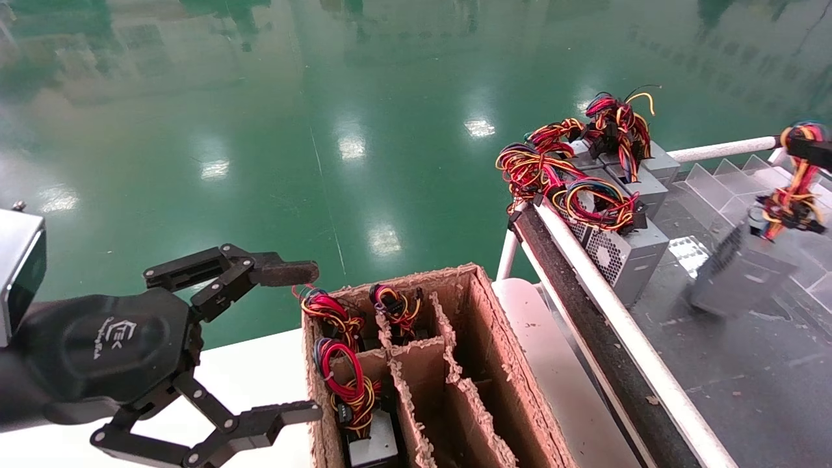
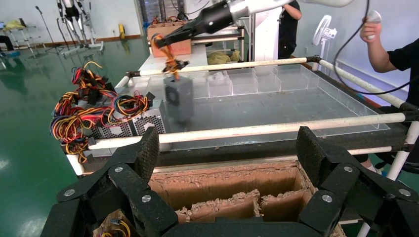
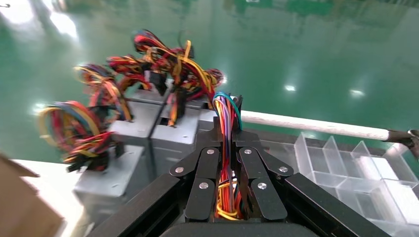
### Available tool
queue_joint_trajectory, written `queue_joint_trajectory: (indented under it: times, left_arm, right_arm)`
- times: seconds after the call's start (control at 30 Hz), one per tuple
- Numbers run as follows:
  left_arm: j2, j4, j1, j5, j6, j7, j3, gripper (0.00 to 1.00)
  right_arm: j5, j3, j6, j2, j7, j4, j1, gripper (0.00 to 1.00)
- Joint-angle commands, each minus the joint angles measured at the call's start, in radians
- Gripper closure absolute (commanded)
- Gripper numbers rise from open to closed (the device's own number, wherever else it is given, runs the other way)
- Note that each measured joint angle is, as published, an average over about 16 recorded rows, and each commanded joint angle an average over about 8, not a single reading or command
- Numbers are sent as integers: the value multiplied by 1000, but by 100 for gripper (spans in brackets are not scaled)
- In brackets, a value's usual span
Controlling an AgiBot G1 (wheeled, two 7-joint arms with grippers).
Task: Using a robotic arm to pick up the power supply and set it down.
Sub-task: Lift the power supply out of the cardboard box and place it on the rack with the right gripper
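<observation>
The power supply, a grey metal box with a fan grille, hangs tilted above the dark table at the right. My right gripper is shut on its bundle of red, yellow and orange wires, which runs between the closed fingers. In the left wrist view the same box dangles under the right gripper. My left gripper stands open beside the cardboard box, with nothing between its fingers.
Several other power supplies with wire bundles stand packed at the table's far left. Clear plastic dividers sit behind. A white rail edges the table. The cardboard box's cells hold more wired units. A person stands beyond the table.
</observation>
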Motion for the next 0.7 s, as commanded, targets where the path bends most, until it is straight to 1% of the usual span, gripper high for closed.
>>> queue_joint_trajectory:
  times: [0.03,0.17,0.3,0.53,0.7]
  left_arm:
    - [0,0,0,0,0,0,0,0]
    - [0,0,0,0,0,0,0,0]
    - [0,0,0,0,0,0,0,0]
    - [0,0,0,0,0,0,0,0]
    - [0,0,0,0,0,0,0,0]
  right_arm:
    - [-17,-9,48,-30,-22,-19,10,100]
    - [-37,-19,142,-91,-41,-52,30,100]
    - [-49,-26,211,-145,-48,-78,51,100]
    - [-58,-31,294,-220,-48,-109,87,100]
    - [-67,-37,332,-265,-51,-125,102,100]
